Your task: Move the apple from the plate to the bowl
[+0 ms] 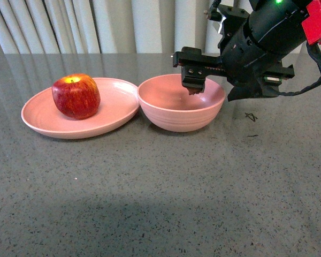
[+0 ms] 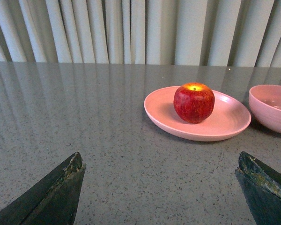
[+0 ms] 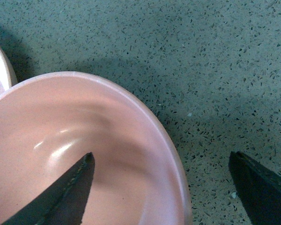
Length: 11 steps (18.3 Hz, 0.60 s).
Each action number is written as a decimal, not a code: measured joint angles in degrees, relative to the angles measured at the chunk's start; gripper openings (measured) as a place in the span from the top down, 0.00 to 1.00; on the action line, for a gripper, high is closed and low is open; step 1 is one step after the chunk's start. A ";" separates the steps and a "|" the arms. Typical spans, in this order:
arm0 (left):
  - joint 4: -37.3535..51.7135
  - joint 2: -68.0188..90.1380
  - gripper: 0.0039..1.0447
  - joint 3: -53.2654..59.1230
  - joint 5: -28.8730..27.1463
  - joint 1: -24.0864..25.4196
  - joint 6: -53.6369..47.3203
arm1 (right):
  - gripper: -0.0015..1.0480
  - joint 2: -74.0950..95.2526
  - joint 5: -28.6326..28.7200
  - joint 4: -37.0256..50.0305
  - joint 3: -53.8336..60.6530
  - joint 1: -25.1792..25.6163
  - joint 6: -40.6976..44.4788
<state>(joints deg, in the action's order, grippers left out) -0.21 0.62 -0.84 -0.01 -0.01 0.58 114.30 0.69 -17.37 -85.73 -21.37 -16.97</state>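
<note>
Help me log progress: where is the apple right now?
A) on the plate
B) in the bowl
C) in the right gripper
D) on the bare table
A: the apple sits on the plate, while the bowl is empty and the open right gripper above it holds nothing.

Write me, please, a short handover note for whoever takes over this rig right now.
Left gripper: open, empty, above the table, facing the plate.
Right gripper: open, empty, above the bowl, one finger over its inside, the other outside the rim.
Apple: upright on the plate, which sits just left of the bowl in the front view. The bowl holds nothing.
Done: nothing; the apple is not yet grasped.
Left: grasp the apple, lift it, set it in the bowl.
</note>
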 joint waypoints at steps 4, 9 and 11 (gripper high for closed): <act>0.00 0.00 0.06 0.00 0.00 0.00 0.00 | 0.06 0.00 0.20 0.09 0.00 0.00 0.00; 0.00 0.00 0.06 0.00 -0.02 0.00 0.00 | 0.06 -0.68 1.29 0.42 0.09 0.42 0.00; 0.00 0.00 0.06 0.00 -0.02 0.00 0.00 | 0.06 -1.53 1.55 0.44 0.28 0.52 0.00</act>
<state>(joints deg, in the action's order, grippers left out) -0.21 0.62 -0.84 -0.03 -0.01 0.58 112.77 2.24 -16.93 -85.45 -20.84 -16.97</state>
